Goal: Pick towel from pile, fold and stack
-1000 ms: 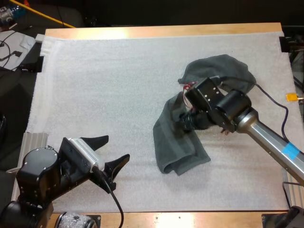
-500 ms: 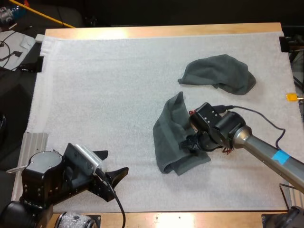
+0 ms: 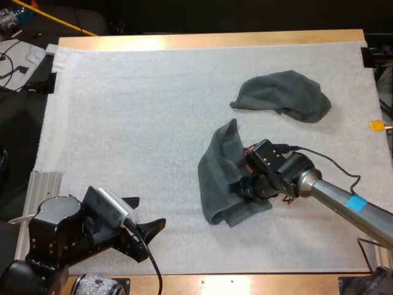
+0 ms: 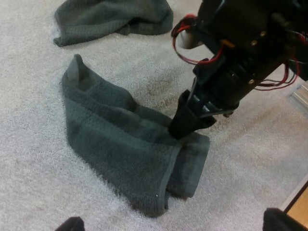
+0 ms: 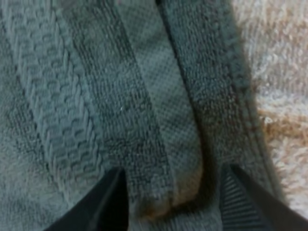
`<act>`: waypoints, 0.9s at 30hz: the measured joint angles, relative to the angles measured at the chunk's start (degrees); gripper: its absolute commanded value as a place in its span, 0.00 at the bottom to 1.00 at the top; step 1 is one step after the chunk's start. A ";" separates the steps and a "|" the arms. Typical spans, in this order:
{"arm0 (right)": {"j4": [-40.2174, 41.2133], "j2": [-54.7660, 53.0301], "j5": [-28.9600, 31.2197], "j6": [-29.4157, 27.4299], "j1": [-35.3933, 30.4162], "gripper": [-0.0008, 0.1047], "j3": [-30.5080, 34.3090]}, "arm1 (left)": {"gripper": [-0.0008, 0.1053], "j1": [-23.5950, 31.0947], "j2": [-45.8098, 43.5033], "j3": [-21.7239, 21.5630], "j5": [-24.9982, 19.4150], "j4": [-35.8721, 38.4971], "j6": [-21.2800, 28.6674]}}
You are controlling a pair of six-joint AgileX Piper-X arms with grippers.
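right end effector (image 3: pixel 241 184) pressing down onto the long towel (image 3: pixel 218 178) mid-right on the mat (image 3: pixel 135 123), fingers (image 5: pixel 108 202) standing apart astride a fold, left end effector (image 3: pixel 144 214) hovering spread wide at near left, crumpled towel (image 3: pixel 282 95) lying far right

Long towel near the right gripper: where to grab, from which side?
Probably the long towel's doubled edge under the right gripper, pinched from straight above: the towel lies flat on the mat, and only that layered ridge stands up enough. The open fingers straddle it.
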 measured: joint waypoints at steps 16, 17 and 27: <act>-5.27 4.79 -2.04 5.59 0.00 0.11 0.84 | 0.66 0.00 0.00 0.00 0.00 0.00 0.00; -5.08 4.69 -1.88 5.48 0.00 0.06 0.84 | 0.66 0.00 0.00 0.00 0.00 0.14 0.00; -4.57 -1.81 3.40 2.76 0.00 0.01 -0.78 | 0.66 0.00 0.00 0.00 0.00 0.44 0.00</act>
